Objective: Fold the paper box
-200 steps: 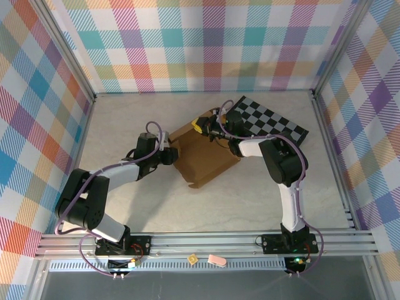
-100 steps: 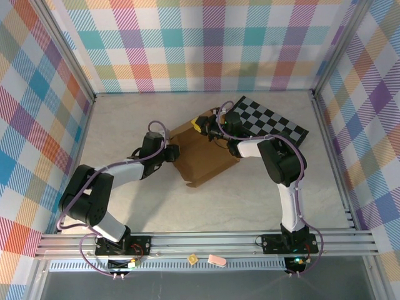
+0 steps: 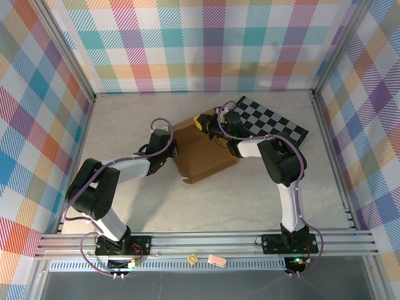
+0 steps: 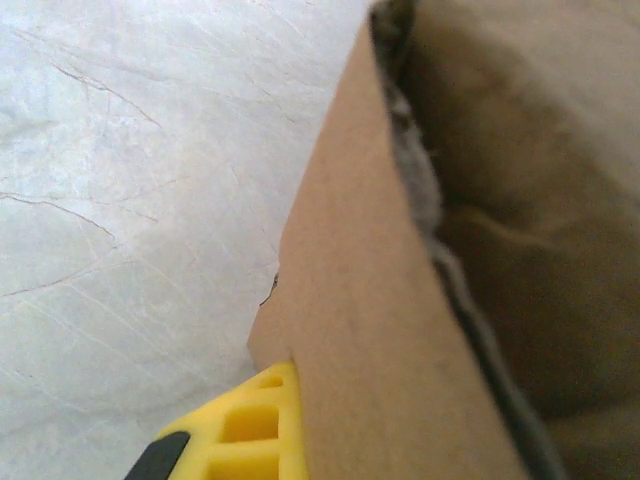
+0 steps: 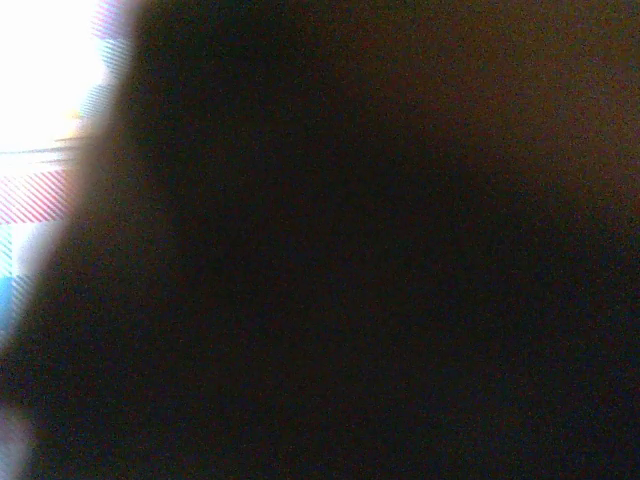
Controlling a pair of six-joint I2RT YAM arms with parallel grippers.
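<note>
Marble table (image 3: 250,194) bears paper box (image 3: 203,159), left end effector (image 3: 174,150) against it.

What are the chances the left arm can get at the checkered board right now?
Probably not. The left claw is at the left edge of the paper box, and the box plus the right claw at its far corner lie between it and the checkered board.

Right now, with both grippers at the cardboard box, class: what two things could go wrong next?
1. The left gripper sits at the thin raised left wall of the paper box; its yellow finger might slip off or crease it.
2. The right gripper is at the far corner near the checkered board; a push could shove the box onto it.
</note>
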